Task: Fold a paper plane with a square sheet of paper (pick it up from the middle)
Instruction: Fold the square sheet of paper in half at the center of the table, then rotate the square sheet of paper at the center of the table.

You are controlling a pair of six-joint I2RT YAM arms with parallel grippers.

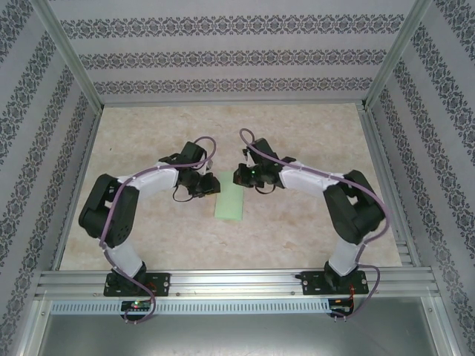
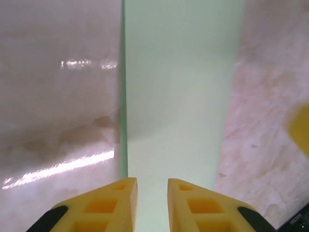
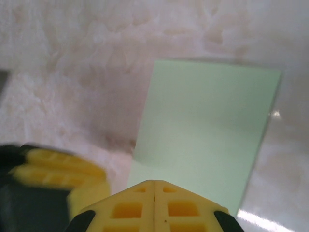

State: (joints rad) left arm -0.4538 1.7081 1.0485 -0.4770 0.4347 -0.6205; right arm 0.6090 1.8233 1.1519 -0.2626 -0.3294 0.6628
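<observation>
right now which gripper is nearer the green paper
Left, I think, but it's close. The left gripper is over the paper, jaws slightly apart with the sheet showing between them. The right gripper, jaws shut, reaches just over the paper's edge.

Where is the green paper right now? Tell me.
In the top view the green paper lies flat near the middle of the table, between the left pincer and the right pincer.

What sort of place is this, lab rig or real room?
Likely a lab test cell: aluminium frame, patterned wall panels boxing in a marble-look table, mounting rail along its near edge.
</observation>
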